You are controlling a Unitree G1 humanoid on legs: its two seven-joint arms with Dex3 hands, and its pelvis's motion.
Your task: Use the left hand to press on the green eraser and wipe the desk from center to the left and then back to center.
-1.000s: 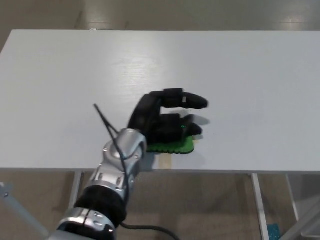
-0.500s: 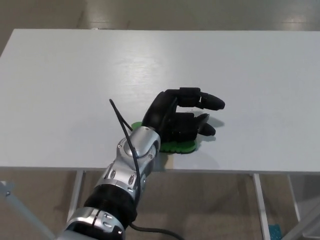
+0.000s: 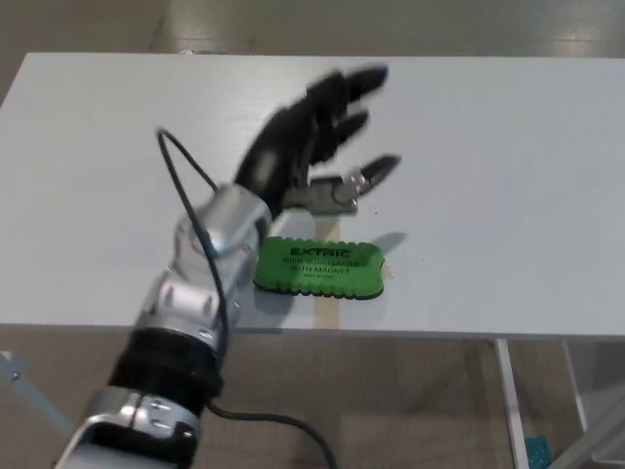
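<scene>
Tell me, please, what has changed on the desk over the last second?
The left hand lifted off the green eraser and rose toward the far side of the desk, fingers spread, so the eraser's printed top now shows. The eraser still lies near the front edge, roughly where it was.

White desk — green eraser (near edge).

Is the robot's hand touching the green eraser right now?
Apart. The head view shows the left hand raised with fingers spread, and the green eraser lying uncovered on the desk below it.
</scene>
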